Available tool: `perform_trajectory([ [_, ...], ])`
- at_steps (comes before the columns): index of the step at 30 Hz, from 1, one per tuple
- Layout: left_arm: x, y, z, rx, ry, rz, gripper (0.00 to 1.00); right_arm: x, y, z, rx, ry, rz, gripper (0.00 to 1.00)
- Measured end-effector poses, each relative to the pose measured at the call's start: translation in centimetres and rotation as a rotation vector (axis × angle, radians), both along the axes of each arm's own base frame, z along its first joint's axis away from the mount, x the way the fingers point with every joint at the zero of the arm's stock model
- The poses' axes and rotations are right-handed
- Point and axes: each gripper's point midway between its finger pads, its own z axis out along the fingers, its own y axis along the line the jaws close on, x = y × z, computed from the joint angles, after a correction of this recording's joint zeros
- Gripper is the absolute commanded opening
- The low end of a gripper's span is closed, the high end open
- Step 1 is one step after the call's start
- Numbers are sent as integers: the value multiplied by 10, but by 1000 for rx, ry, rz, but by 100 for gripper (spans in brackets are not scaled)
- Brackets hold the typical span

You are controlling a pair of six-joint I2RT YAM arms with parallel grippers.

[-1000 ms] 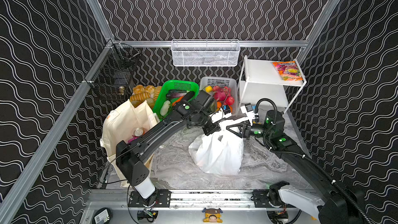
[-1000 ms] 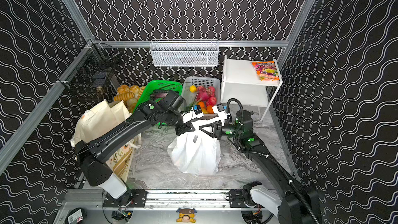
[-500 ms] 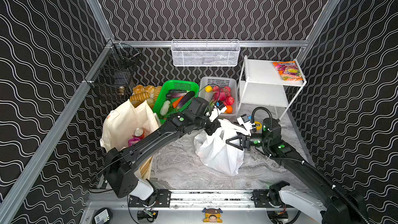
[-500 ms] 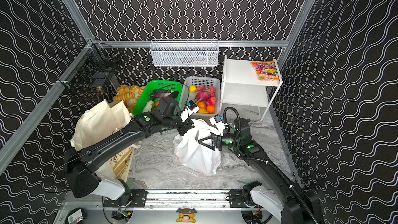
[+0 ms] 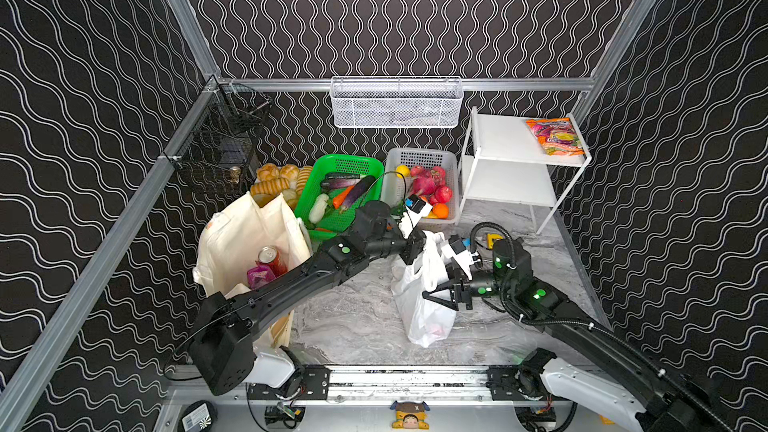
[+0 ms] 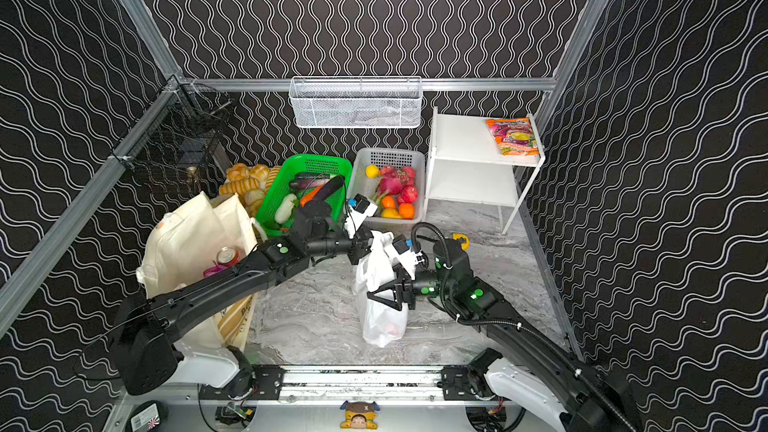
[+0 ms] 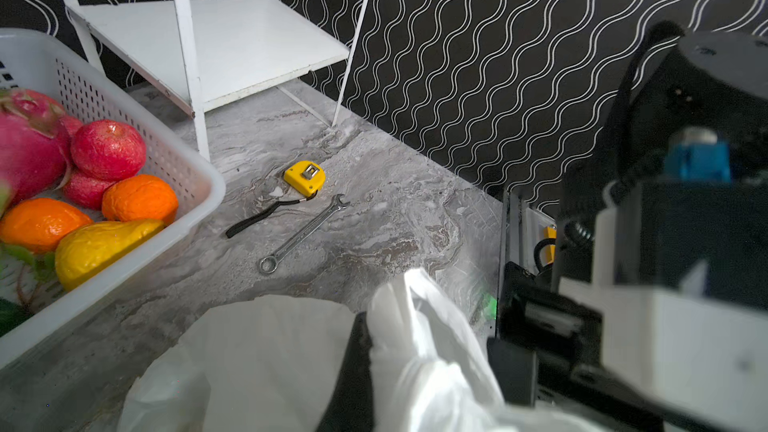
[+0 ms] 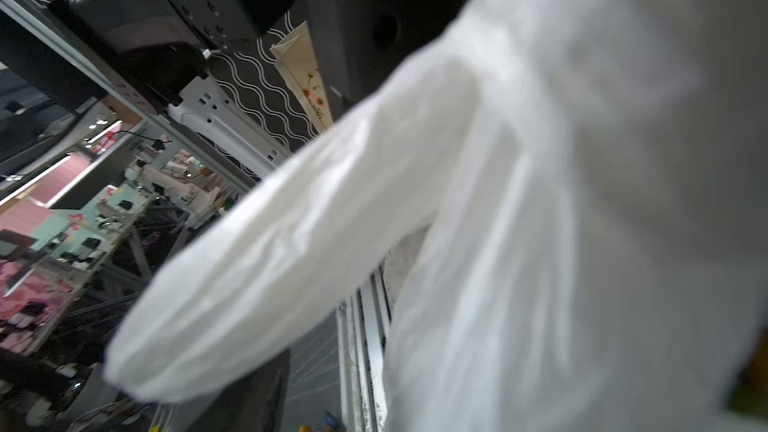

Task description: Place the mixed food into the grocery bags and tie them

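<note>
The white plastic bag [image 5: 426, 313] [image 6: 380, 320] hangs tall and narrow over the marble floor. My left gripper [image 5: 417, 245] [image 6: 365, 245] is shut on its bunched handle [image 7: 415, 326]. My right gripper [image 5: 436, 288] [image 6: 380, 290] stands open against the bag's middle, its jaws spread across the plastic. In the right wrist view the bag [image 8: 540, 201] covers the middle and right of the frame and hides the fingers. The cream tote [image 5: 241, 238] [image 6: 187, 234] stands at the left. In it are a red can [image 5: 270, 257] and a purple packet [image 5: 259, 276].
Behind the bag are a green basket [image 5: 353, 164] of vegetables and a white basket [image 5: 415, 155] of fruit, with bread rolls [image 5: 274, 180] at their left. A white shelf [image 5: 511, 184] carries a snack packet [image 5: 555, 135]. A tape measure [image 7: 305, 176] and wrench [image 7: 303, 234] lie on the floor.
The left arm has drawn the bag up by its handle, from a squat heap to a tall hanging shape. The right gripper has moved toward the front along the bag and opened wider.
</note>
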Motion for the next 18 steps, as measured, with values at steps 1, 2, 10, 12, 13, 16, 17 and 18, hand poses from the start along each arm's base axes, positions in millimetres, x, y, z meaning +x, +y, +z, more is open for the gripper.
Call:
perform_trajectory([
  [1,-1,1,0,-15,-13,-2,0,2,-3,2,-7,-17,-32,65],
  [2,-3,1,0,-32,-29,-6,0,5,-8,3,-15,-36,-72,66],
  [10,-9,-2,16,-132,-112,-56,0,14,-38,43,-20,-127,-276,70],
  [12,-10,-3,19,-147,-125,-67,0,14,-45,60,2,-146,-322,62],
  [13,-10,-3,20,-152,-129,-70,0,15,-48,66,10,-148,-343,55],
  [16,-12,-4,21,-157,-132,-82,0,19,-52,86,54,-128,-395,21],
  [17,-13,-4,21,-158,-130,-88,0,23,-51,89,64,-100,-411,13],
  [18,-13,-5,21,-159,-129,-92,0,27,-49,88,65,-69,-420,8],
])
